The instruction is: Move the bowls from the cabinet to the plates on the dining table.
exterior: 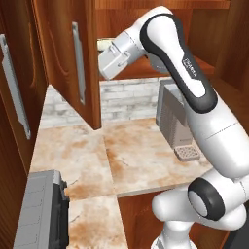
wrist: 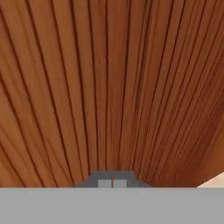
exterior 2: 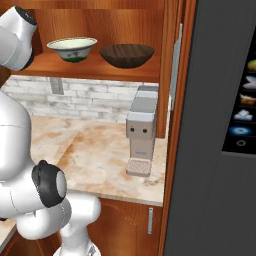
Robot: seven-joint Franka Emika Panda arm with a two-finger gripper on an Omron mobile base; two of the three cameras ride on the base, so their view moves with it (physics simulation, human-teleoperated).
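Bowls sit side by side on the cabinet shelf: cream bowl left, brown bowl right. We see our gripper clenched, grasping nothing.

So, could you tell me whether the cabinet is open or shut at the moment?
Open. The cabinet shows its shelf, with the cream bowl and the brown bowl sitting upright on it, and its door stands swung outward.
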